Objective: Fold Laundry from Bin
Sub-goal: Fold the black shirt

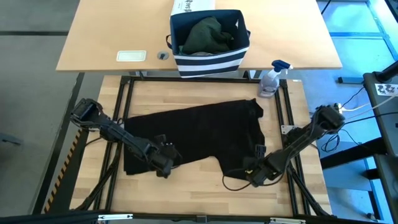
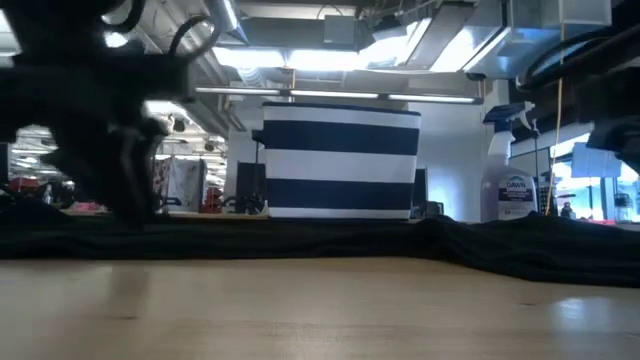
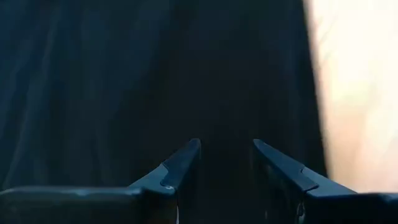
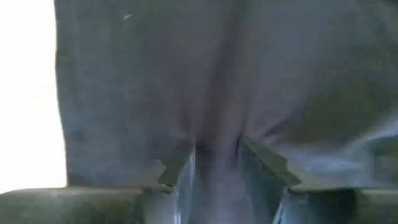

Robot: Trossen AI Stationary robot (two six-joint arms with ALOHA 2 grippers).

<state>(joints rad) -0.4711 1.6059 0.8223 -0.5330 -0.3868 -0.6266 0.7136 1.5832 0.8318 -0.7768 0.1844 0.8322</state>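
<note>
Black garment [image 1: 199, 134] spread flat across the lower wooden table [image 1: 298, 186], just on the near side of the bin [image 1: 210, 59], one edge reaching toward the bin's base. Bin standing on the upper lighter desk [image 1: 106, 31], navy with white stripes, holding a bunched dark green garment [image 1: 208, 34] with a bit of light grey cloth beneath it. White printed box [image 1: 193, 6] touching the bin's far side. Spray bottle [image 1: 272, 78] with blue trigger just beside the bin's right corner, at the garment's far right edge; seen in the low view [image 2: 512, 185] to the right of the striped bin [image 2: 340, 160]. White flat pad [image 1: 131, 56] and small round fitting [image 1: 163, 55] on the desk to the bin's left. Left gripper [image 1: 165, 163] low over the near left part of the black garment, well away from the bin; fingers [image 3: 180, 165] apart with a clear gap, dark cloth [image 3: 124, 81] beneath, nothing pinched between them. Right gripper [image 1: 256, 174] at the near right corner of the garment, diagonally opposite the bin's left side; fingers [image 4: 177, 165] parted with a raised fold of cloth [image 4: 214, 155] standing between them; whether the pads press that fold, cannot tell.
</note>
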